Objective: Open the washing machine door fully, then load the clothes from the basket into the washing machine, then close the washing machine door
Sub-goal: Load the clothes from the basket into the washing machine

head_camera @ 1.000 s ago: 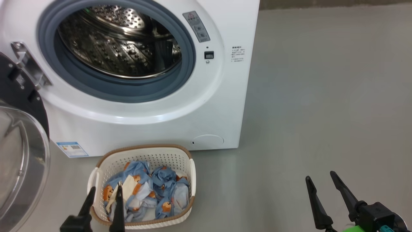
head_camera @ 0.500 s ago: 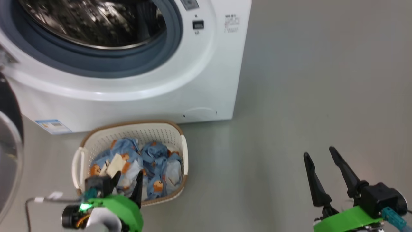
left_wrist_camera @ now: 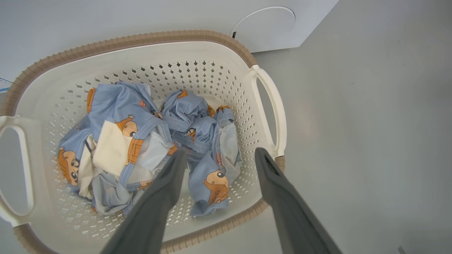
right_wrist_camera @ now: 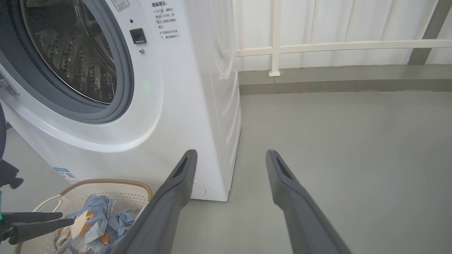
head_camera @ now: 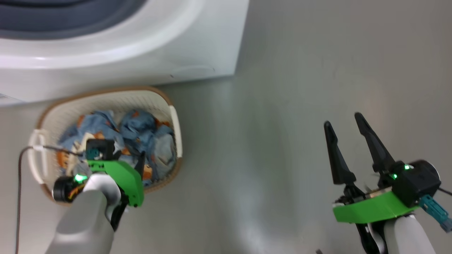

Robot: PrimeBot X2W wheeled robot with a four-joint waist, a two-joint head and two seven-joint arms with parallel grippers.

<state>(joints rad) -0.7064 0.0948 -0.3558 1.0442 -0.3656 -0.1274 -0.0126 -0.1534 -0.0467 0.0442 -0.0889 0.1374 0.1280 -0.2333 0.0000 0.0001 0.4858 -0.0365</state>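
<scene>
The basket (head_camera: 106,91) stands on the floor against the front of the washing machine (head_camera: 141,53). Inside it lie the clothes (left_wrist_camera: 120,106), a crumpled light blue bundle with orange bears. My left gripper (left_wrist_camera: 220,153) hangs open just above the right half of the bundle, its fingers (head_camera: 140,160) pointing down and holding nothing. Off to the right, my right gripper (head_camera: 343,120) stands open and empty over bare floor. In the right wrist view the steel drum (right_wrist_camera: 70,53) is exposed, and a dark sliver of the washing machine door (right_wrist_camera: 2,141) shows at the left edge.
Grey floor (head_camera: 282,88) stretches to the right of the machine. A white railing (right_wrist_camera: 335,46) and a low kerb close off the back. A thin cable (head_camera: 19,176) trails along my left arm. The round filter cap (left_wrist_camera: 265,24) sits just behind the basket.
The head camera has tilted down, so the drum has left its view. My left arm has come forward over the basket, fingers now pointing down at the clothes. Both grippers stay open.
</scene>
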